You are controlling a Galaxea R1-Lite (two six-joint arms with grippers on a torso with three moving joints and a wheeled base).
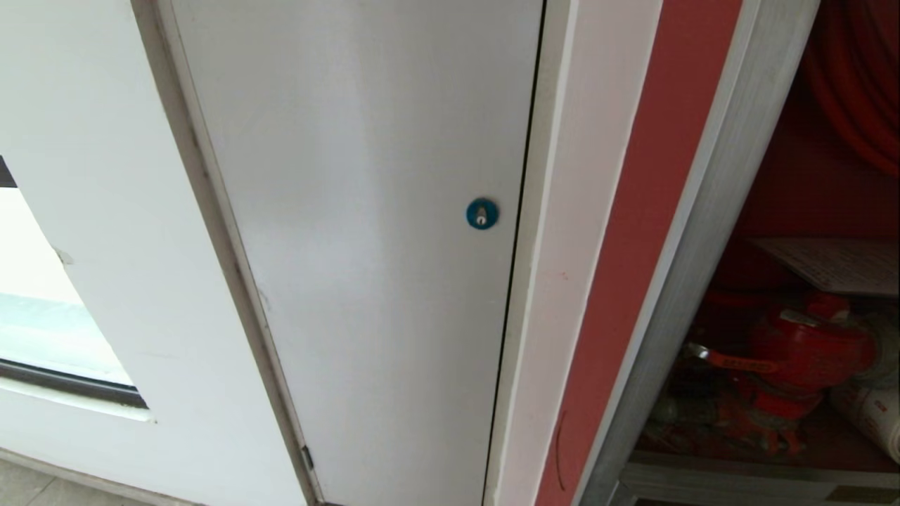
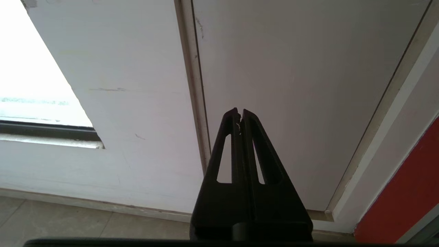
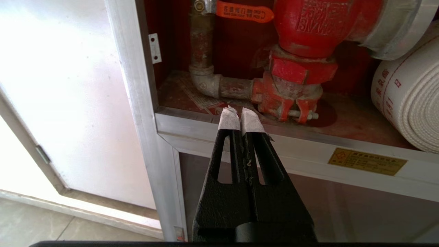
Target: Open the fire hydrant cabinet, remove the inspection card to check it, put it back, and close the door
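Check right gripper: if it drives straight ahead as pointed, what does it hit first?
Likely the silver sill of the fire hydrant cabinet, just below the red valve. The right gripper is shut; depth is unclear.

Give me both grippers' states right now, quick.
Left gripper: shut, empty, facing the grey-white panel.
Right gripper: shut, empty, in front of the cabinet.

A public building's corridor: wall-recessed fire hydrant cabinet point(image 1: 703, 232), locked service panel point(image 1: 365, 211), tiled floor point(image 2: 68, 219).
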